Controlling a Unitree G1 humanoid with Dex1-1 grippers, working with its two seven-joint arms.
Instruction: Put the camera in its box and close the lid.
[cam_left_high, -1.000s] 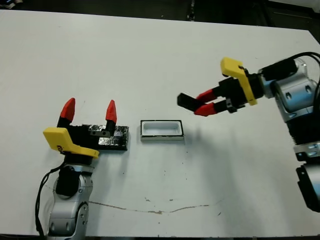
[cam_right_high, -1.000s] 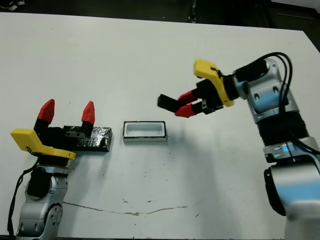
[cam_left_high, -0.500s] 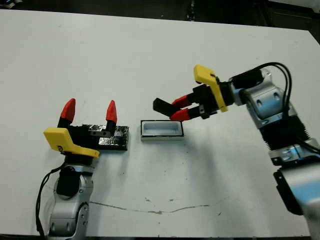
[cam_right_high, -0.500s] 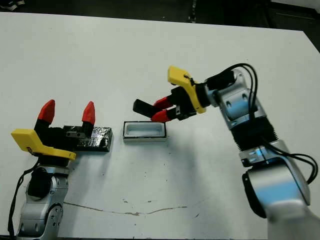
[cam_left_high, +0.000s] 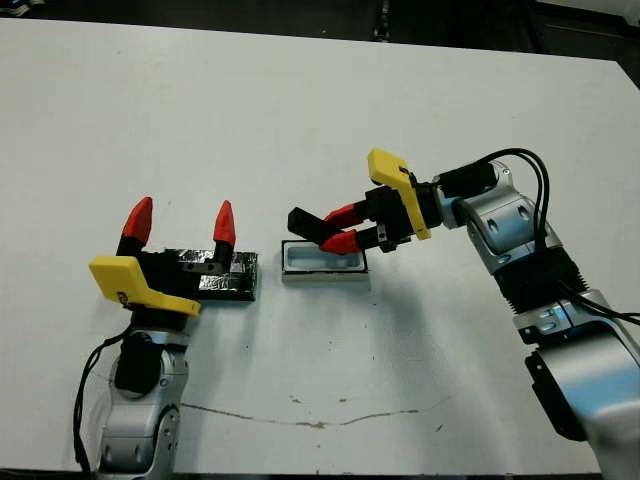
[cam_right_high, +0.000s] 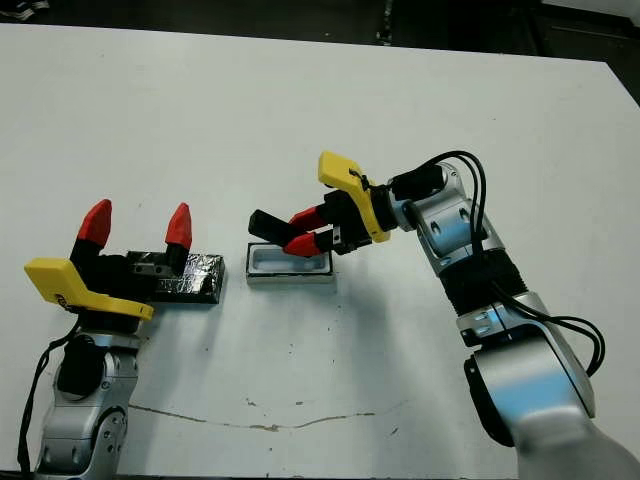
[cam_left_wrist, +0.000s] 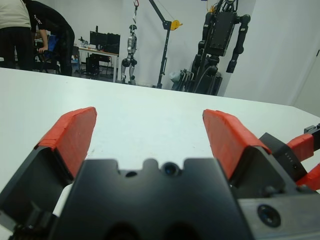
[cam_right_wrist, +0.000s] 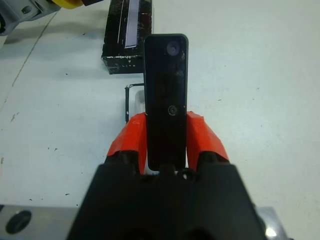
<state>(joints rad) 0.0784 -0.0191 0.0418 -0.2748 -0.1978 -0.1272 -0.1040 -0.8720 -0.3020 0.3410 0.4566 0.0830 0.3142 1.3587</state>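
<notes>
While the camera (cam_left_high: 304, 221) is clamped between the 2 red fingertips (cam_left_high: 340, 241) of the right gripper (cam_left_high: 341, 228), it is held above the left half of the box (cam_left_high: 323, 259), not yet inside it. The black bar is seen sticking out past the fingertips toward the robot's left, tilted slightly up at its free end. In the right wrist view the camera (cam_right_wrist: 166, 100) is gripped at its near end, red pads pressed on both long sides, with part of the box rim showing beneath it and the lid (cam_right_wrist: 127, 35) beyond. The box is set on the white table (cam_left_high: 320, 110), open, white inside, roughly mid-table. The lid (cam_left_high: 214, 276) is lying flat just to the left of the box, a small gap between them, foil speckles and pale strip facing up. The left gripper (cam_left_high: 179, 222) is held over the lid, its 2 fingers spread wide apart with nothing between them; whether it touches the lid cannot be told. In the left wrist view the spread red fingers (cam_left_wrist: 72, 135) are seen, and the right gripper's red tips at the edge. A person (cam_left_wrist: 30, 30) is seen far behind the table.
</notes>
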